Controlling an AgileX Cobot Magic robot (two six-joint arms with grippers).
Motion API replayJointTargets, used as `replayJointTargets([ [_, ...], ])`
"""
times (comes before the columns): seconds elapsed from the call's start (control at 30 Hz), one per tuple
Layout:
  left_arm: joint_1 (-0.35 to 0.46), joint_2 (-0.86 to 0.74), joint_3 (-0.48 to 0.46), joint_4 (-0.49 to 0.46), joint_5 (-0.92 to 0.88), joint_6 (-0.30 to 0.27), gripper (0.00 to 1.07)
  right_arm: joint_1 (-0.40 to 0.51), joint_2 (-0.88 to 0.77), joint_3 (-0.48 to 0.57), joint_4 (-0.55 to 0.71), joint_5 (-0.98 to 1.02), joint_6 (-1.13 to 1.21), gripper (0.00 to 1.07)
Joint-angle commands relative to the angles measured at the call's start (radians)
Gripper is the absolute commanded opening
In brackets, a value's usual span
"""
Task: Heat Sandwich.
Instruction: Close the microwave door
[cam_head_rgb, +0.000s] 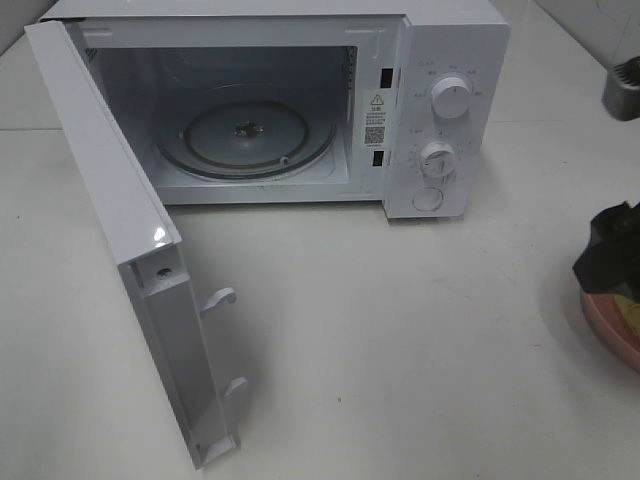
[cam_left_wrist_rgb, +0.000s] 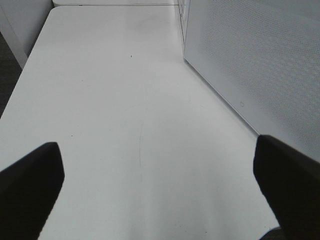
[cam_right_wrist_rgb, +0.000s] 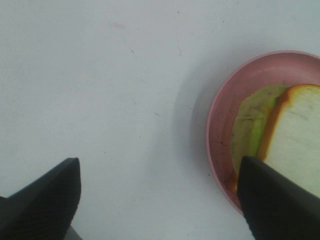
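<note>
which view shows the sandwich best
The right wrist view: the sandwich fills its corner, bread and green filling clear on the pink plate. The exterior high view shows only a sliver at its edge; the left wrist view shows none.

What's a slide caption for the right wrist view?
Right claw open above the table, one finger over the sandwich on its pink plate.

The sandwich (cam_right_wrist_rgb: 295, 140) lies flat on the pink plate (cam_right_wrist_rgb: 220, 125), narrower than it: pale bread on top with a tan-orange crust, yellow-green filling sticking out at one side, partly hidden from view.
</note>
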Motion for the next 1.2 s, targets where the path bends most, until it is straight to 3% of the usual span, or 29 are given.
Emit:
replayJointTargets([
  [0.03, 0.001, -0.029, 0.002, -0.006, -0.011, 0.0, 0.98, -0.006, -0.095, -0.003, 0.006, 0.046, -0.013, 0.8],
  [0.43, 0.001, -0.029, 0.002, -0.006, -0.011, 0.0, 0.98, -0.006, -0.36, -0.003, 0.032, 0.209, -0.013, 0.77],
  [1.0, 0.001, -0.029, 0.002, -0.006, -0.011, 0.0, 0.98, -0.009, -0.575, 0.025, 0.056, 0.348, -0.013, 0.76],
  [1.2, 0.001, -0.029, 0.002, -0.006, -0.011, 0.0, 0.98, -0.147, -0.684, 0.052, 0.095, 0.349, -0.076, 0.76],
])
